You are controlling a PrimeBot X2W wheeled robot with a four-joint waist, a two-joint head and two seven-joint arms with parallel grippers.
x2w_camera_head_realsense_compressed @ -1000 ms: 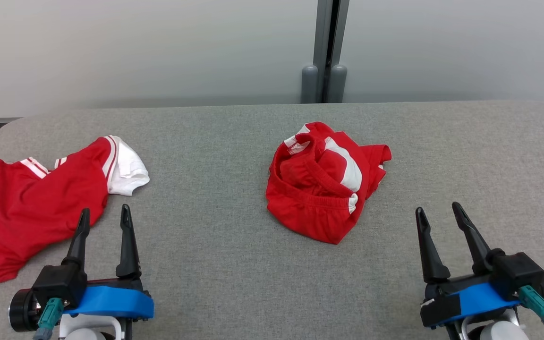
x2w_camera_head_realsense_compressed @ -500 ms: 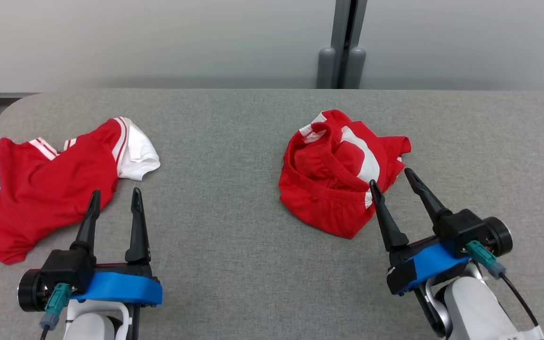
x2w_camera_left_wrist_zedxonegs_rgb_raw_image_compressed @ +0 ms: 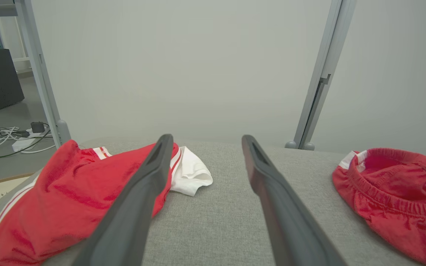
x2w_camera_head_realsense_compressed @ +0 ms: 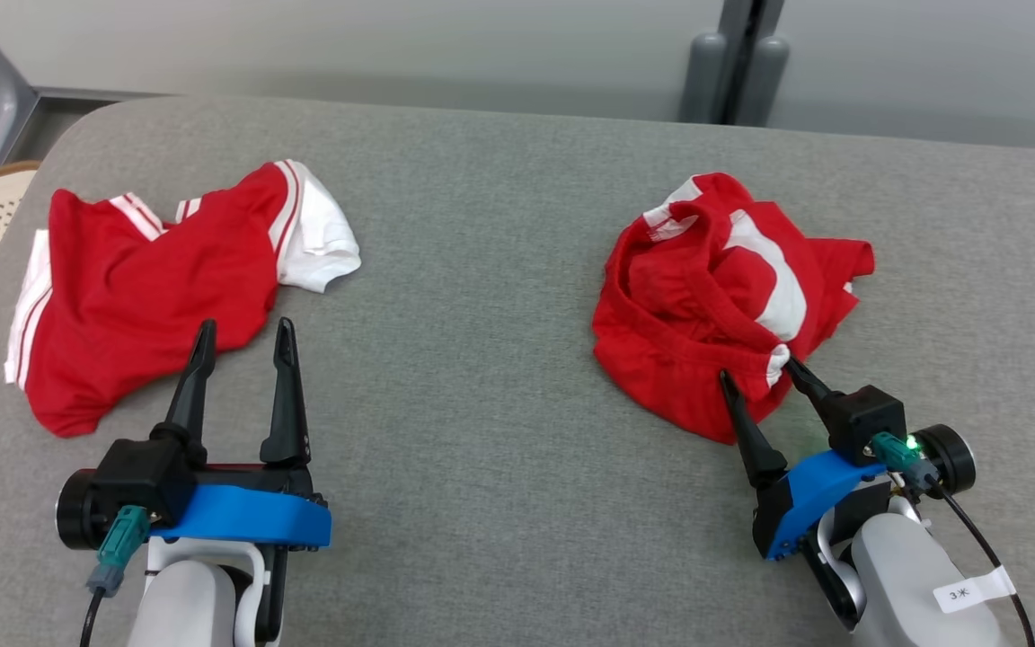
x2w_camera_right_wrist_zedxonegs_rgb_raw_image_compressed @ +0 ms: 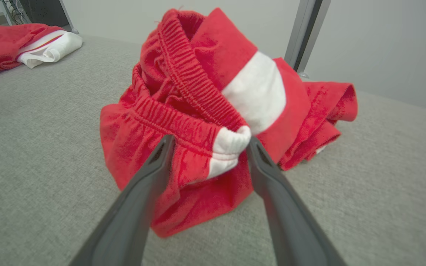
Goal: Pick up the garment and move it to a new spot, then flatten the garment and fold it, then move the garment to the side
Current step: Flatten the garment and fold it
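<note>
Shorts [x2w_camera_left_wrist_zedxonegs_rgb_raw_image_compressed: 398,199] partly beyond left wrist view's edge.

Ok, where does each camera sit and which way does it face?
Head: above, looking down at the grey table; left gripper and right gripper show, open.
Left wrist: along the left gripper's fingers, toward the back wall.
Right wrist: along the right gripper's fingers, at the red shorts.
Shared: all show red shorts and red shirt.

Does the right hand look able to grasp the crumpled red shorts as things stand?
Probably yes. The right hand is open, its fingers on either side of the white waistband end of the crumpled red shorts, with nothing else in the way.
</note>
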